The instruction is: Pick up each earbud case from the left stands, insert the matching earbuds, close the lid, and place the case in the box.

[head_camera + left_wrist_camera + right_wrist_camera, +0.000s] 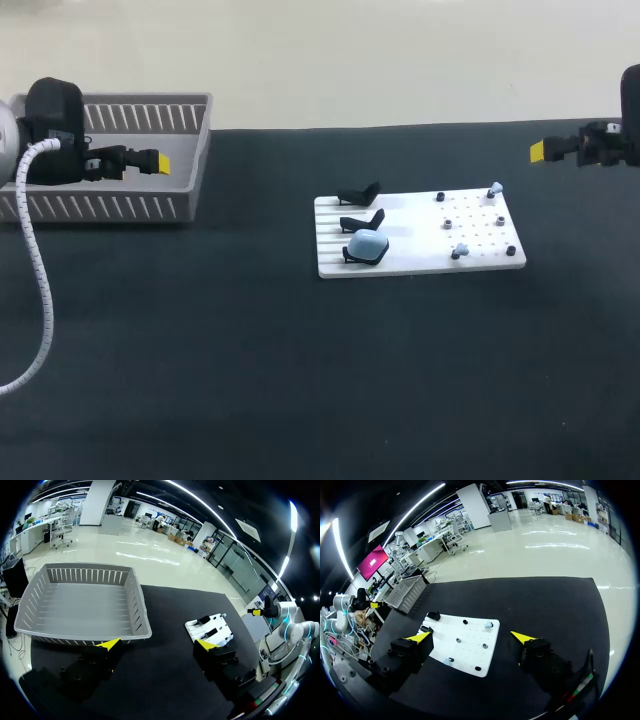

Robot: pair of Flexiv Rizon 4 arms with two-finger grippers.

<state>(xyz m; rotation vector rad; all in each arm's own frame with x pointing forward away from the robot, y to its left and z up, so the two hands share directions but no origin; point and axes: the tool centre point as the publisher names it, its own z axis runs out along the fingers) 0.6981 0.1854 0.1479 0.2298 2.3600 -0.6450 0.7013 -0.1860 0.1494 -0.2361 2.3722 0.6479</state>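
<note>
The left gripper (156, 643) is being held wide open, nothing being gripped or touched, near the 3 o'clock end of the grey box (110, 207). The right gripper (472, 637) is likewise being held wide open, with nothing in it, well off toward 2 o'clock from the white board (420, 262). The light blue earbud case (368, 245) is being carried on a black stand (349, 257) at the board's 8 o'clock corner. Its long axis is lying roughly 9 to 3 o'clock; which way its lid is facing cannot be told.
</note>
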